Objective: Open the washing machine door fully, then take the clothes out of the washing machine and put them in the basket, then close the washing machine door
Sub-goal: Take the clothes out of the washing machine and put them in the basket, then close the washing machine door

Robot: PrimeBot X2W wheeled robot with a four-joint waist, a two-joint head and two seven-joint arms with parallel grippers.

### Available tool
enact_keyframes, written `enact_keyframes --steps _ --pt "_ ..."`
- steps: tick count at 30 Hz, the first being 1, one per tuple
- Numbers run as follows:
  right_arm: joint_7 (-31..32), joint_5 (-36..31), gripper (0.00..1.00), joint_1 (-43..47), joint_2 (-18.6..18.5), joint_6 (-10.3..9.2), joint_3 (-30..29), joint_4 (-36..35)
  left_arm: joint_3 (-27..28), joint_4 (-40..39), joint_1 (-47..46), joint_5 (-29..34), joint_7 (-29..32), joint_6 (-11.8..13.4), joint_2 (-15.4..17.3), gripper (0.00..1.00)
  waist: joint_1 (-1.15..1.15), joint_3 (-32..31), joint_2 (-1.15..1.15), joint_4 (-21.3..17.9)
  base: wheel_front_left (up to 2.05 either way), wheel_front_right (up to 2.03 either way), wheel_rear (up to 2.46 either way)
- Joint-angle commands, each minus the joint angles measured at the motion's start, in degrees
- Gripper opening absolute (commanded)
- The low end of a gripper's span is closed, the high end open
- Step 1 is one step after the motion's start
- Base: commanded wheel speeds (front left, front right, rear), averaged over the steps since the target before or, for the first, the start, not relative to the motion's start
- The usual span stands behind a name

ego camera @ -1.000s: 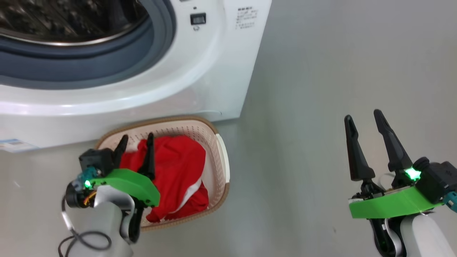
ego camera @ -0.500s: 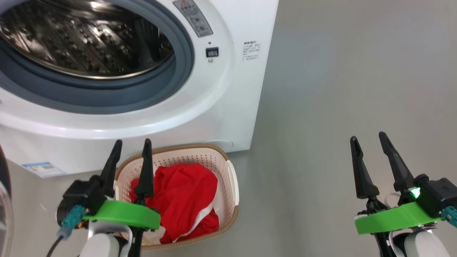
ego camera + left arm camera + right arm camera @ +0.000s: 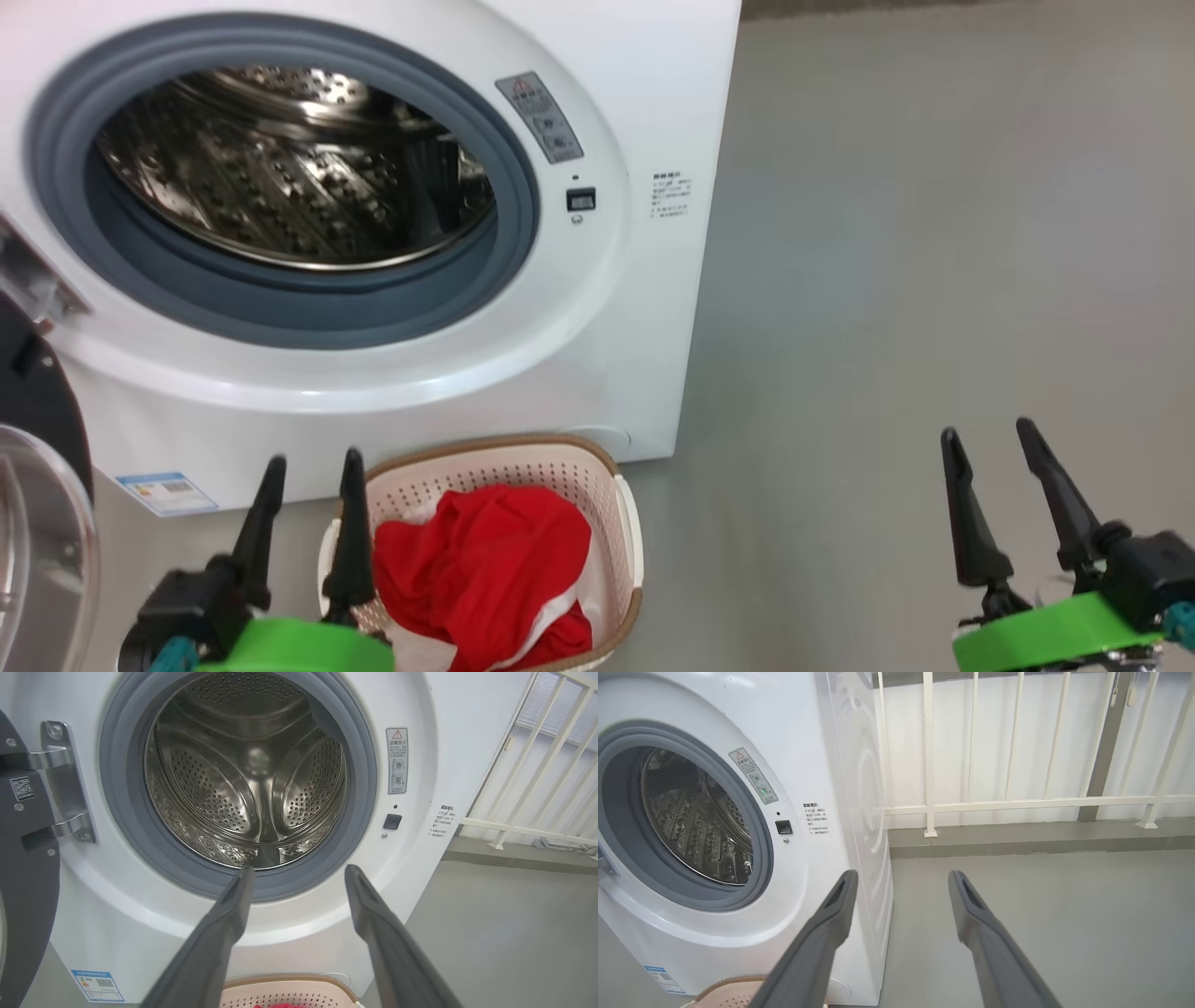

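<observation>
The white washing machine stands with its steel drum bare inside the grey gasket. Its door hangs swung open at the far left, black rim and clear glass showing. Red clothes with white stripes lie in the cream basket on the floor in front of the machine. My left gripper is open and empty just left of the basket. Out over the floor to the right, my right gripper is open and empty too.
Grey floor stretches to the right of the machine. A white railing on a low kerb runs behind it. A blue label is stuck low on the machine's front.
The head camera has tilted up, so the drum opening and the door have come into the picture. My left gripper has lifted off the clothes in the basket and now points at the machine.
</observation>
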Motion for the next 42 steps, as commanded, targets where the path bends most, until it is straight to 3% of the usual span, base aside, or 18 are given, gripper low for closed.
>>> enact_keyframes --steps 1,29,42 --pt "-0.36 -1.61 1.00 0.01 -0.51 0.28 0.97 -1.81 2.23 -1.70 0.61 0.86 -0.45 0.43 1.08 1.00 0.00 -2.04 0.00 0.42 0.00 0.00 0.00" --pt "-0.36 -2.93 1.00 4.12 -0.51 0.28 0.22 -4.41 3.24 0.11 4.95 1.54 -0.46 0.56 1.63 1.00 0.00 -4.81 0.00 0.59 -0.03 0.02 0.01" --pt "-0.36 -2.03 1.00 4.12 -0.51 0.28 0.48 -4.23 2.23 -0.11 4.79 1.31 -0.46 -0.02 2.01 1.00 0.00 -4.84 0.00 0.65 -1.22 1.22 0.01"
